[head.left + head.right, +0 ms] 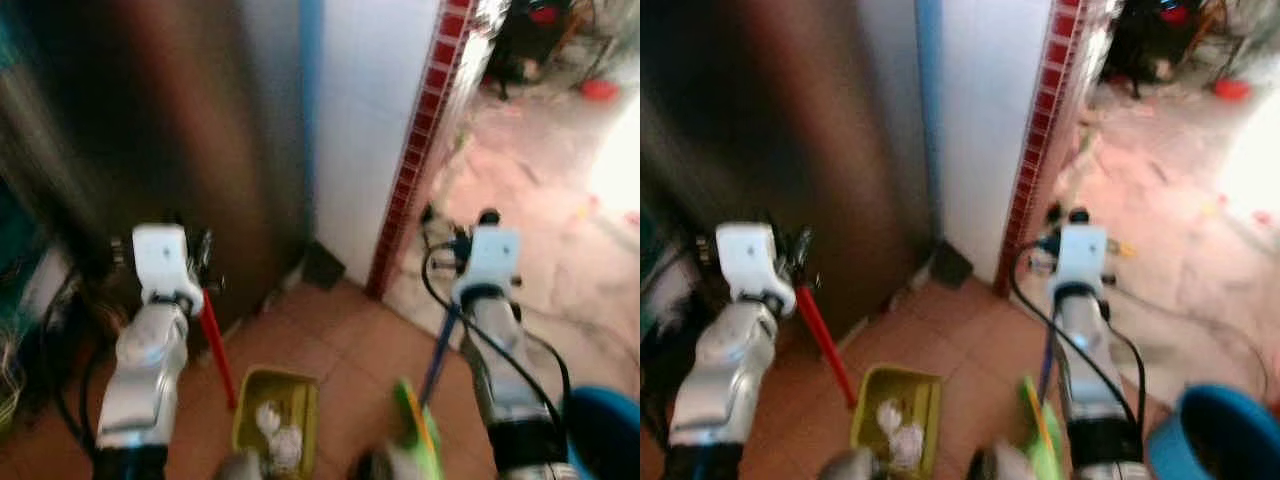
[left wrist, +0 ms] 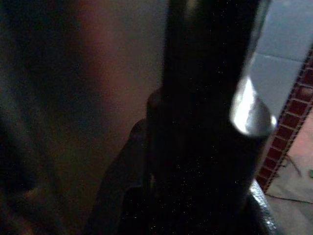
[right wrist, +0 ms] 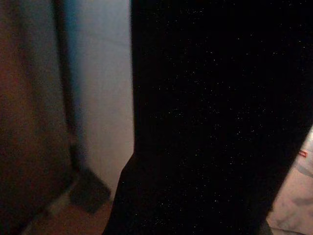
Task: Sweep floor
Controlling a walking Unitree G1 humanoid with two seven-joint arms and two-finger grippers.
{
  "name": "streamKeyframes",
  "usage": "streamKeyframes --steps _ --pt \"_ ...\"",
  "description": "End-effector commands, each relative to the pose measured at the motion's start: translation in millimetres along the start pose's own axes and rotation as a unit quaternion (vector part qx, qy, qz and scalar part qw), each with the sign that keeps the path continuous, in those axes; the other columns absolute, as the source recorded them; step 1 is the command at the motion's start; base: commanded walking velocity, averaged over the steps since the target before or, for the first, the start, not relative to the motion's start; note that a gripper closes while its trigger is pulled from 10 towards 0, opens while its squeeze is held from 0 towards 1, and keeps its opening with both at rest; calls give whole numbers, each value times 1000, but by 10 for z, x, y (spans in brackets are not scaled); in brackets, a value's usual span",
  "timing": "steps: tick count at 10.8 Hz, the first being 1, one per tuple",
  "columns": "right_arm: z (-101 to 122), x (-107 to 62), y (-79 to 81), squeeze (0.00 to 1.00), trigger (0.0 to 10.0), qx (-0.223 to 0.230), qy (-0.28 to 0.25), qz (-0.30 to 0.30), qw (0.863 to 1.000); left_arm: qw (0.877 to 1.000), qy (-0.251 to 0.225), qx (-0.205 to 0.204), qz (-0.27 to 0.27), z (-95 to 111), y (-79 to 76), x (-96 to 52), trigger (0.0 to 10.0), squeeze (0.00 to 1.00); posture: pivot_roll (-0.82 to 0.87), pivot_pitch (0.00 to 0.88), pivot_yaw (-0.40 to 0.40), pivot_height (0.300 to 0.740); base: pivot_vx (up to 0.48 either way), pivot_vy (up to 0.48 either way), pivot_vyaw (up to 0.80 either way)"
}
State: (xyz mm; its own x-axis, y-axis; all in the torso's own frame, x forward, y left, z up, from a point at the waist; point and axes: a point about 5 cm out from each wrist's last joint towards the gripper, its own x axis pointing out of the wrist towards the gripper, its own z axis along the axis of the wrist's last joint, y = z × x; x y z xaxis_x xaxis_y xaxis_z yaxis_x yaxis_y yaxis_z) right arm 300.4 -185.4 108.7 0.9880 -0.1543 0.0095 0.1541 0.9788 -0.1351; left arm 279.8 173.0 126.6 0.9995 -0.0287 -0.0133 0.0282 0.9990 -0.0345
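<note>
In the left eye view, low centre, the yellow-green dustpan [image 1: 277, 420] held white crumpled litter; my left gripper [image 1: 190, 262] pinched its red handle [image 1: 218, 348], so I judged I must keep it level. The right gripper [image 1: 462, 250] held the blue broom handle [image 1: 437, 352].

In both dark wrist views, I could not tell the finger spread.

Two silver arms — white wrist blocks, looping black cables, seemingly black fingers [image 2: 205, 147].
</note>
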Motion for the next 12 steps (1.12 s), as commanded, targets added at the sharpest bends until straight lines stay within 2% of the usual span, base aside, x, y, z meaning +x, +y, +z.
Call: streamKeyframes --steps 1,4,5,8,10,11,12 --pt "5 0 48 0 10000 -2 3 8 1000 1000 -18 -11 -5 85 -39 4 10000 0 -71 0 5 740 -345 0 0" --pt "-10 15 37 0 10000 -2 9 4 1000 1000 -6 -10 2 70 -83 25 10000 0 -66 0 -2 740 0 0 0" --pt "9 39 48 0 10000 0 9 3 1000 999 20 -15 22 43 -87 49 10000 0 -62 5 -1 740 0 0 0" --pt "79 54 47 0 10000 -3 0 8 1000 996 -9 -88 -4 101 -143 -28 10000 0 -59 37 2 740 0 0 0" --pt "41 31 22 0 10000 -11 8 4 1000 996 1 -90 7 66 -69 -47 10000 0 -54 21 1 740 0 0 0" --pt "-28 17 -5 0 10000 -18 21 -3 1000 997 6 -68 26 48 13 -56 10000 0 -55 5 5 740 0 0 -594" --pt "-76 2 -10 0 10000 -19 28 -5 999 997 16 -71 27 9 37 -58 10000 0 -55 0 11 740 0 0 -800"
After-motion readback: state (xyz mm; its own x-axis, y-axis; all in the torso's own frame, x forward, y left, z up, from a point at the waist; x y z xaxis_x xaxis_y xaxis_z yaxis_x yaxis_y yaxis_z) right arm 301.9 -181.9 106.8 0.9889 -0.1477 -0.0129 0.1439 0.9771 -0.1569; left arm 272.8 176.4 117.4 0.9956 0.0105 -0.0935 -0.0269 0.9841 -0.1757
